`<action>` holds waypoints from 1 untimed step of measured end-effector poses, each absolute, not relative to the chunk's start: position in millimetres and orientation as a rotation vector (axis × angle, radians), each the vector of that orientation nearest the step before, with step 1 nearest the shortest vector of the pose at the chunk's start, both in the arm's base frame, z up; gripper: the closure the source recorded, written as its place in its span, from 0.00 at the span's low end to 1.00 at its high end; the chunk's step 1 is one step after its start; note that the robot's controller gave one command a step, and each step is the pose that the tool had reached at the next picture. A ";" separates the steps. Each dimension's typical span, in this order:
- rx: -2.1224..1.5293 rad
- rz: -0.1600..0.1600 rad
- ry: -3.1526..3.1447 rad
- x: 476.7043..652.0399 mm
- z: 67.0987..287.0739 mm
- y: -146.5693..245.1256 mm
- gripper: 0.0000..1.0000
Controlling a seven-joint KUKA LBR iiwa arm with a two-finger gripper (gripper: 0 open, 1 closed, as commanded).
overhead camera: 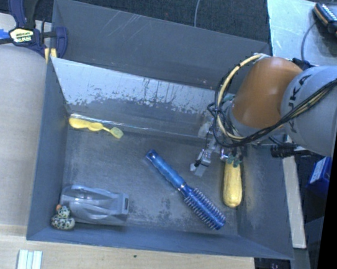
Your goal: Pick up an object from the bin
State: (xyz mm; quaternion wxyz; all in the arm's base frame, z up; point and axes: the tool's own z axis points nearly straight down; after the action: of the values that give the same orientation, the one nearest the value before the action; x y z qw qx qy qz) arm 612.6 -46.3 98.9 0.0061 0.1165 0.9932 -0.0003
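My gripper hangs low in the right half of the bin, under the orange wrist cover. It sits just above and to the right of the handle of a blue hairbrush, which lies diagonally across the bin floor with its bristled head toward the lower right. A yellow handle-shaped tool with a dark top end lies upright along the right wall, just right of the gripper. I see nothing between the gripper and either thing.
A small yellow spoon-like thing lies at the back left of the floor. A grey clear-wrapped package and a small spotted thing rest in the front left corner. The arm and its cables cover the bin's back right.
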 end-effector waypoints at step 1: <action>0.528 -0.001 3.080 617.7 96.6 -106.0 0.00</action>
State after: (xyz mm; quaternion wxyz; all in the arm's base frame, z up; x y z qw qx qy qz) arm 617.7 -106.0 96.6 0.0083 0.1691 0.9856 -0.0003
